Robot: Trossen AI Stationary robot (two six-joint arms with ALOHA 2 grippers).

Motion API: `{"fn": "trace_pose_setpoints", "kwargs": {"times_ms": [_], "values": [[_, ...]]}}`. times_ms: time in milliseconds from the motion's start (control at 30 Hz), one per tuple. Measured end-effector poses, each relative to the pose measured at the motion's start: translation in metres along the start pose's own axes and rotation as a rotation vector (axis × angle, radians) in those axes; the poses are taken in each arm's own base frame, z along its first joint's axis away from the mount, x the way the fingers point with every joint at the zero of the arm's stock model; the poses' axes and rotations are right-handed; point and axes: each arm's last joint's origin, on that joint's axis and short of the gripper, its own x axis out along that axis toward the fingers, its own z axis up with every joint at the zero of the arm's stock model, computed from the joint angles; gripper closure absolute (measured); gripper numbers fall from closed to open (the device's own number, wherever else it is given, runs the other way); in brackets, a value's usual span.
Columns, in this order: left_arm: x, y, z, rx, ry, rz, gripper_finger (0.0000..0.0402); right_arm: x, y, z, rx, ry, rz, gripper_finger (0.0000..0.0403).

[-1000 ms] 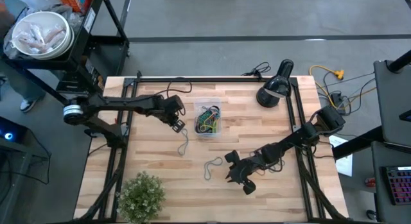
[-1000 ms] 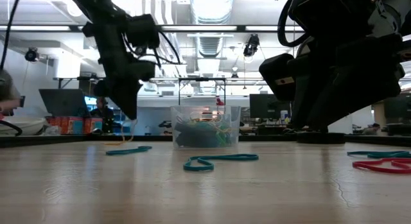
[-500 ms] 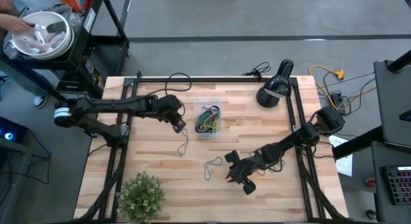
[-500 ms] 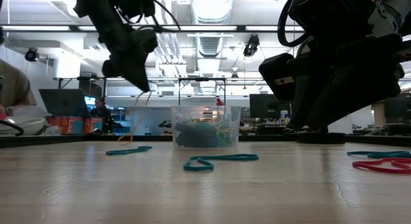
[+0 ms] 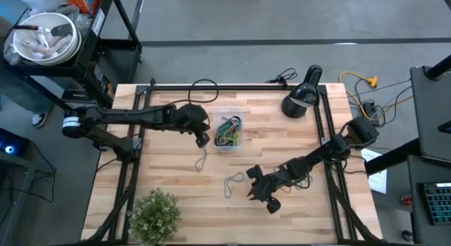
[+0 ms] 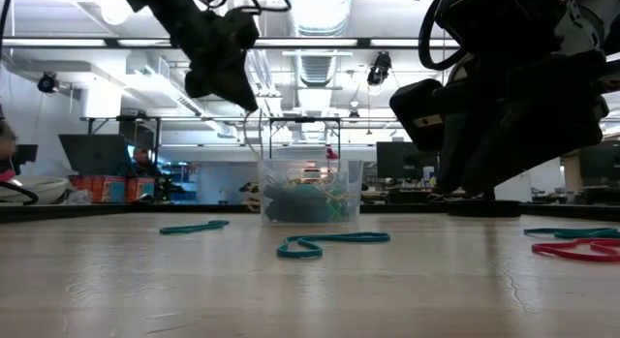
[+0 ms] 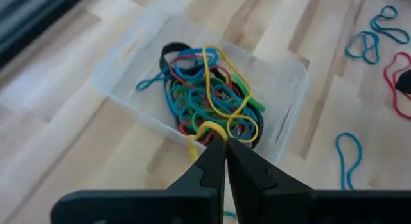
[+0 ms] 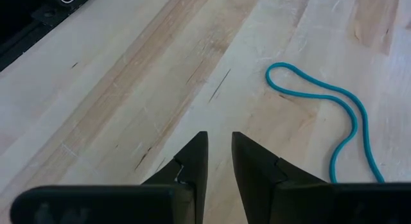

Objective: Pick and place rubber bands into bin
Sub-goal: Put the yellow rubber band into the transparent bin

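The clear bin point(image 5: 217, 113) stands mid-table, holding several coloured rubber bands; it also shows in the low view point(image 6: 274, 179) and the left wrist view point(image 7: 126, 79). My left gripper point(image 5: 203, 137) hangs high beside the bin's left wall, shut on a yellow rubber band point(image 7: 207, 129). More bands lie flat on the wood: a teal one point(image 5: 201, 160) and another point(image 5: 234, 182). My right gripper point(image 5: 261, 193) waits low near that second band, slightly open, touching nothing. The right wrist view shows a teal band point(image 8: 329, 115) ahead of its fingers. My left gripper pinches the yellow rubber band between its two fingertips, on a short stretch of the loop point(image 7: 212, 128). The fingers slant downward from above. The band is lifted clear of the table and hangs slack below the fingers at the bin's near rim point(image 7: 191, 146).
A small green plant point(image 5: 156, 216) sits at the near left corner and a black lamp point(image 5: 301, 98) at the far right. Black cables run along the far edge. A red band point(image 6: 581, 248) and a teal band point(image 6: 572, 232) lie at the right.
My left gripper has risen from close to the table and travelled right toward the bin, staying shut. The yellow band came up with it, lifted clear of the wood, and now hangs at the bin's left wall. The right arm kept still.
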Motion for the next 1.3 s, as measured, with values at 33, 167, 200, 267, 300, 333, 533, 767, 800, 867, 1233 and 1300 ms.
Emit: {"fn": "trace_pose_setpoints", "kwargs": {"times_ms": [33, 167, 200, 267, 300, 333, 533, 767, 800, 867, 1233, 1300], "values": [[-0.001, -0.001, 0.002, 0.006, -0.009, 0.007, 0.0401, 0.000, 0.000, 0.000, -0.001, 0.000, 0.000, 0.0339], [-0.003, -0.004, 0.012, 0.046, -0.047, 0.033, 0.0401, 0.000, 0.000, 0.000, -0.001, 0.000, -0.001, 0.0339], [-0.003, -0.005, 0.014, 0.058, -0.055, 0.031, 0.0401, 0.000, 0.000, 0.000, -0.002, 0.000, -0.001, 0.0339], [-0.002, -0.008, 0.018, 0.085, -0.068, 0.026, 0.0401, 0.000, 0.000, 0.000, -0.003, 0.000, -0.001, 0.0339], [-0.001, -0.010, 0.020, 0.096, -0.085, 0.019, 0.0401, 0.000, 0.000, 0.000, -0.004, 0.000, -0.001, 0.0339], [-0.001, -0.011, 0.023, 0.101, -0.101, 0.012, 0.0401, 0.000, 0.000, 0.000, -0.005, 0.001, -0.001, 0.0339], [0.004, -0.016, 0.033, 0.135, -0.108, 0.013, 0.0401, 0.000, 0.000, 0.000, -0.009, -0.004, 0.000, 0.0339], [0.010, -0.023, 0.047, 0.180, -0.132, 0.008, 0.0401, 0.000, 0.000, -0.001, -0.009, -0.007, -0.001, 0.0339], [0.011, -0.024, 0.049, 0.186, -0.130, 0.008, 0.0401, 0.000, 0.000, -0.002, -0.009, -0.007, -0.001, 0.0339], [0.013, -0.026, 0.054, 0.200, -0.145, 0.006, 0.0401, 0.000, 0.000, -0.002, -0.009, -0.004, 0.000, 0.0339], [0.031, -0.032, 0.061, 0.247, -0.116, 0.016, 0.0401, 0.000, 0.000, -0.003, -0.009, -0.003, 0.000, 0.0339], [0.031, -0.032, 0.061, 0.255, -0.117, 0.027, 0.0401, 0.000, 0.000, -0.004, -0.009, -0.001, 0.000, 0.0339]]}}
